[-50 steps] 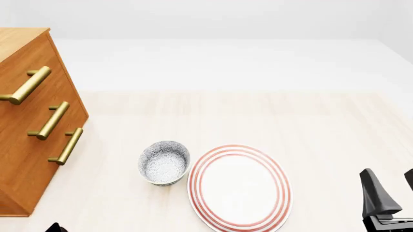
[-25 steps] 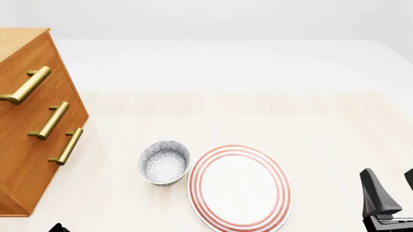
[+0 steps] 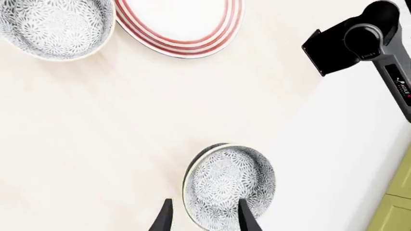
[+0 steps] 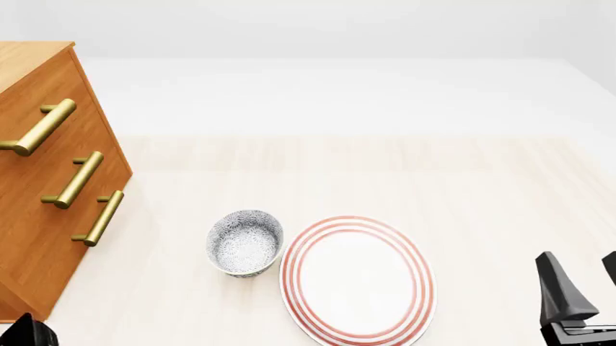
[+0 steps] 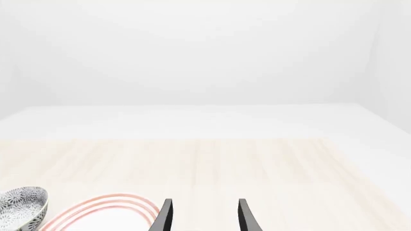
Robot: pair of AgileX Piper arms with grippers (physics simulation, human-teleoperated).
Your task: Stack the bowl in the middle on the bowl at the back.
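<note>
The bowl at the back [image 4: 244,243], small, white and grey-speckled, stands upright just left of the plate; it also shows in the left wrist view [image 3: 55,24]. Only the left wrist view shows the bowl in the middle [image 3: 228,185], an identical speckled bowl. My left gripper [image 3: 205,219] hangs open over it, one finger above its inside and the other outside its rim. Whether a finger touches it I cannot tell. My right gripper [image 4: 584,285] stands open at the front right, holding nothing [image 5: 204,216].
A large white plate [image 4: 356,277] with red rings lies right of the back bowl. A wooden dresser [image 4: 48,187] with brass handles fills the left side. A dark part of my left arm [image 4: 29,335] shows at the bottom left. The right arm [image 3: 359,38] crosses the left wrist view.
The dark part of my left arm at the bottom left of the front view has shifted left and shows larger. Bowl, plate and right gripper have not moved.
</note>
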